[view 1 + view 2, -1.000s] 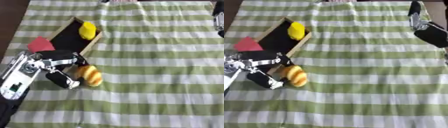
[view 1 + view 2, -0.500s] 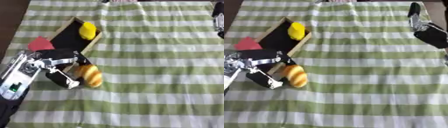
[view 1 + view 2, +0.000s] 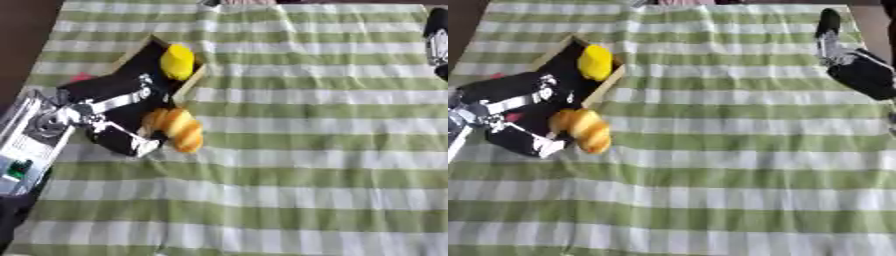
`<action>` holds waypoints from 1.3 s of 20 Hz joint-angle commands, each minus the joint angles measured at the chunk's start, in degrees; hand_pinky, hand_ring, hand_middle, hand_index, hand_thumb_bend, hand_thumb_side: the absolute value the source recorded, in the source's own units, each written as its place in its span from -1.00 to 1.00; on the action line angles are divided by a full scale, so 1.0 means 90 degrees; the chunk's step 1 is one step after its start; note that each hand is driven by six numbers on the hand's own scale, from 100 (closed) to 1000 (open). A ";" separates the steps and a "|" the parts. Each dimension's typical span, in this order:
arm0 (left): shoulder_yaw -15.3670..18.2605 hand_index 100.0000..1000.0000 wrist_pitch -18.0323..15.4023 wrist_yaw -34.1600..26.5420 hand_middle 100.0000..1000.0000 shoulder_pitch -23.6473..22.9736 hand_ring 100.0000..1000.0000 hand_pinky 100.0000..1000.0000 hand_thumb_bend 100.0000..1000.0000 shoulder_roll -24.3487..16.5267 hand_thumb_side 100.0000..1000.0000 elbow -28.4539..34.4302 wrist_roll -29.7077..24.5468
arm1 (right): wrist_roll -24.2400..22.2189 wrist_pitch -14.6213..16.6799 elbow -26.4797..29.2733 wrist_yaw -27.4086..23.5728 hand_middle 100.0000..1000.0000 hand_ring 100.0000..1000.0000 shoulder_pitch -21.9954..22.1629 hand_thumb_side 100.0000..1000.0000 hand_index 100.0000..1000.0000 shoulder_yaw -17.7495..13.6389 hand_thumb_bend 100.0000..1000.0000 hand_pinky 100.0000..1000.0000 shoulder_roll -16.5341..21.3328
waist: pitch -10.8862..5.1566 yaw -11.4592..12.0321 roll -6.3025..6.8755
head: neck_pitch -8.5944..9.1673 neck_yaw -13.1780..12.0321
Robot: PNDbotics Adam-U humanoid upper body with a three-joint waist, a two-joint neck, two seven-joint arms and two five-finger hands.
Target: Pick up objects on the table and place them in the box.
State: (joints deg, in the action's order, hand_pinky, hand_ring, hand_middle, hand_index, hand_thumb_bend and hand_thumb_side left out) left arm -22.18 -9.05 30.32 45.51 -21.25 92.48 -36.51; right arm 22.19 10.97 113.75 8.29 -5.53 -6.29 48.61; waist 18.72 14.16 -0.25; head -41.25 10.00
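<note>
Bread roll [image 3: 178, 129] is pinched in my left hand [image 3: 112, 120], thumb and fingers curled round it, just off the near end of the box [image 3: 194, 82]. Box sits beyond the hand, yellow object [image 3: 178, 61] inside. Right hand [image 3: 859, 70] is far off to the right above the striped surface [image 3: 315, 150]; can't tell its fingers.
</note>
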 commanded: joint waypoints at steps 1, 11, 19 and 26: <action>0.0244 0.03 0.0030 -0.0174 -0.36 0.0203 -0.11 0.23 -1.00 -0.0244 -1.00 0.0400 0.0289 | 0.0035 0.0009 0.0094 0.0013 0.42 0.83 -0.0016 -0.32 0.65 -0.0077 -1.00 0.77 0.0122 | -0.0155 0.0008 0.0002 | 0.0070 -0.0006; 0.0999 0.11 0.0027 -0.0209 -0.26 0.0554 -0.01 0.29 -0.94 -0.0990 -1.00 -0.0069 0.1021 | 0.0081 0.0128 0.0094 -0.0014 0.42 0.82 -0.0063 -0.40 0.64 -0.0108 -1.00 0.77 0.0155 | -0.0151 -0.0056 0.0002 | 0.0034 -0.0002; 0.1215 0.15 -0.0420 -0.0405 -0.19 0.0816 0.05 0.31 -1.00 -0.0881 -1.00 -0.1183 0.0829 | 0.0148 0.0258 0.0094 -0.0091 0.42 0.81 -0.0151 -0.43 0.65 -0.0163 -1.00 0.77 0.0146 | -0.0090 -0.0195 -0.0039 | 0.0018 0.0009; 0.1396 0.30 -0.0765 -0.0058 0.05 0.0894 0.25 0.39 -0.98 -0.0677 -1.00 -0.2133 0.0953 | 0.0145 0.0246 0.0094 -0.0085 0.42 0.81 -0.0151 -0.41 0.65 -0.0171 -1.00 0.77 0.0108 | -0.0067 -0.0257 -0.0030 | 0.0036 -0.0030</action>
State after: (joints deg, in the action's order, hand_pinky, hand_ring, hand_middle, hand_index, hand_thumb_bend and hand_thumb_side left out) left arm -10.64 -15.19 29.10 52.11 -26.65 74.03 -28.24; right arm 23.48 13.10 113.75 7.79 -6.54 -7.01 48.59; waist 19.09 11.94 -0.52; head -41.27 9.90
